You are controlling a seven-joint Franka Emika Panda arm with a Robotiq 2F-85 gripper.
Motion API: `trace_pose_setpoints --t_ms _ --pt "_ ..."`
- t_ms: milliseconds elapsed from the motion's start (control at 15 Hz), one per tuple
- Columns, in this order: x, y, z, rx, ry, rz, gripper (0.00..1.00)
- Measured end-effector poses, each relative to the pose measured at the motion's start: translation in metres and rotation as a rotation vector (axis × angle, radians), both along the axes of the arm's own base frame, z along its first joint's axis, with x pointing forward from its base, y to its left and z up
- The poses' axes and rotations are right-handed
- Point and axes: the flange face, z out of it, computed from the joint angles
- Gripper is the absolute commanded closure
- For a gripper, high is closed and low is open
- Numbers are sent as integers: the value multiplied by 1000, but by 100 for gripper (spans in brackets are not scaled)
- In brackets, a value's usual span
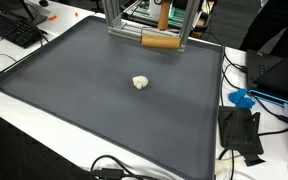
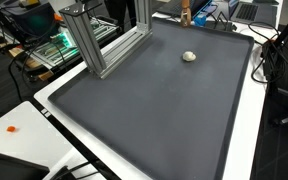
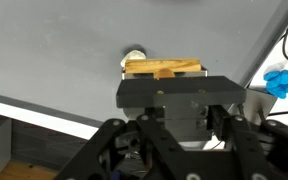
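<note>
In the wrist view my gripper (image 3: pixel 174 112) fills the lower half, dark, with the handle of a wooden roller held between its fingers. Just beyond it the roller hangs above the grey mat (image 3: pixel 54 50). A small white lump (image 3: pixel 134 55) sits behind the roller. In an exterior view the wooden roller hangs above the mat's far edge by the metal frame, and the white lump (image 1: pixel 139 83) sits near the mat's middle. The lump also shows in an exterior view (image 2: pixel 189 56). The gripper itself does not show in either exterior view.
An aluminium frame (image 1: pixel 144 20) (image 2: pixel 104 45) stands at the mat's edge. A keyboard (image 1: pixel 19 30) lies beside the mat. A blue object (image 1: pixel 242 98) (image 3: pixel 279 80) and black gear with cables (image 1: pixel 242 130) lie off one side. The brown roller hangs in the air at the far edge.
</note>
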Motion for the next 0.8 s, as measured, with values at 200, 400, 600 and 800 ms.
trace_pose_setpoints --t_ms 200,400,600,800 --pt "-1 0 1 0 -2 1 71" --pt "3 1 -10 14 18 -49 71" --pt "13 3 -31 38 32 -137 71" --pt "24 5 -53 57 39 -235 71"
